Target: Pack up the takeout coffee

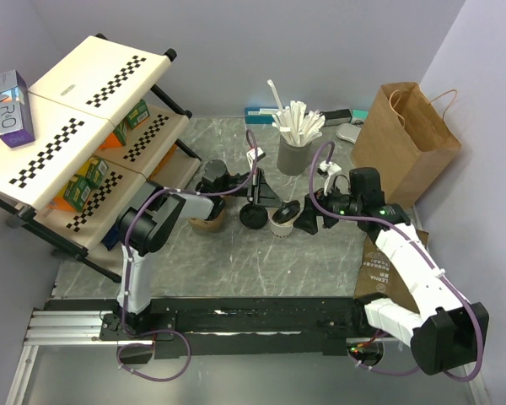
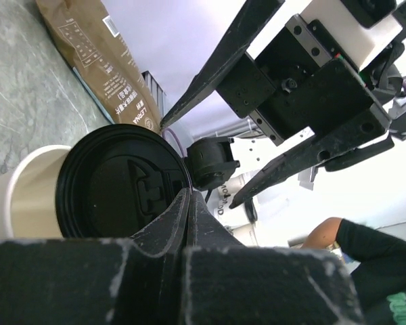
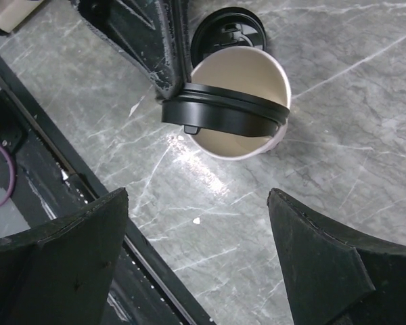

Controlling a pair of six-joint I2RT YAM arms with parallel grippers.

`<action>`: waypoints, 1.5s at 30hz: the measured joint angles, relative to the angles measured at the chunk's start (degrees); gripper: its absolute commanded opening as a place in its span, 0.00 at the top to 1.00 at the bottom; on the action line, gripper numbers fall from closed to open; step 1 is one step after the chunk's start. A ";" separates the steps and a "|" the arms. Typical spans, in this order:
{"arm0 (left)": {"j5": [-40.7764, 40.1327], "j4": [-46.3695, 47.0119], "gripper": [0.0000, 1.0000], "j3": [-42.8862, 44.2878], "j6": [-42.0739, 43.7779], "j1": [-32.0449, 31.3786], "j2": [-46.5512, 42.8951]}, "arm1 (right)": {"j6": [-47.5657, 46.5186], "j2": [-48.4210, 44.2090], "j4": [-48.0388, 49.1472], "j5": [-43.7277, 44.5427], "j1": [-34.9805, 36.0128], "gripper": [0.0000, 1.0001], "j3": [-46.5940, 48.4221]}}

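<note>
**Me:** In the middle of the marble tabletop (image 3: 338,61), I'm seeing the white paper cup (image 3: 240,74) standing upright, its tan inside showing.

**Desk:** Where is the lid sitting?

**Me:** The black lid (image 3: 223,112) is lying tilted across the cup's mouth, not pressed on. One edge is sticking out past the cup's rim.

**Desk:** What is your left claw doing?

**Me:** My left claw (image 2: 187,200) is clenching fully, its fingertips meeting on that overhanging edge. I'm reading that as a pinch on the lid's lip.

**Desk:** And the right one?

**Me:** My right claw (image 3: 197,196) is hanging spread wide just beside the cup, over bare marble. It's gripping nothing and touching neither cup nor lid.

**Desk:** I'm noticing another black disc there.

**Me:** Yes, a second black lid (image 3: 227,30) is lying flat on the marble just beside the cup, on the side away from my right wrist camera. I'm not able to tell whether it's touching the cup.

**Desk:** Anything else nearby?

**Me:** Overhead, I'm looking at a dark grey cup of white sticks (image 1: 293,156) standing behind the paper cup. A brown paper bag (image 1: 405,135) is standing upright toward the back right, well apart.
</note>
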 measured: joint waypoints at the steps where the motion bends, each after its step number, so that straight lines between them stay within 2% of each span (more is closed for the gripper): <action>1: -0.20 0.02 0.98 0.13 -0.33 0.00 0.17 | 0.04 0.17 0.09 0.26 0.00 0.11 0.00; 5: -0.85 0.13 0.84 0.17 -1.14 0.00 0.37 | 0.39 1.46 0.35 1.62 -0.04 0.11 0.13; 15: -1.29 -1.99 0.77 0.26 -0.66 1.27 0.37 | 1.53 5.95 1.57 3.82 -0.04 0.11 2.60; 21: -1.18 -3.32 0.64 0.35 1.29 2.56 0.35 | 1.55 7.85 2.03 4.63 -0.04 0.14 3.98; 24: -1.01 -7.61 0.61 1.46 5.75 2.86 -0.28 | -1.03 7.58 1.62 4.57 -0.04 0.19 4.90; 26: -0.85 -12.31 0.59 2.29 9.92 2.91 -1.66 | -4.87 6.91 1.05 3.76 -0.04 0.23 5.60; 29: -1.09 -22.60 0.58 4.61 19.34 3.32 -4.81 | -15.91 5.60 -4.04 0.96 0.72 0.24 8.55; 32: -4.94 -42.25 0.56 10.25 35.23 3.63 -8.44 | -29.46 4.96 -10.16 -0.15 4.09 0.28 12.83; 36: -13.81 -60.70 0.51 14.97 52.89 4.26 -13.14 | -44.33 5.11 -15.69 1.38 9.81 0.32 14.80; 40: -19.32 -69.13 0.50 12.17 61.42 5.70 -19.34 | -55.95 8.59 -21.20 4.17 14.12 0.35 15.30; 45: -22.29 -73.70 0.49 6.58 65.79 8.59 -25.99 | -64.37 14.08 -24.30 7.93 15.87 0.39 16.35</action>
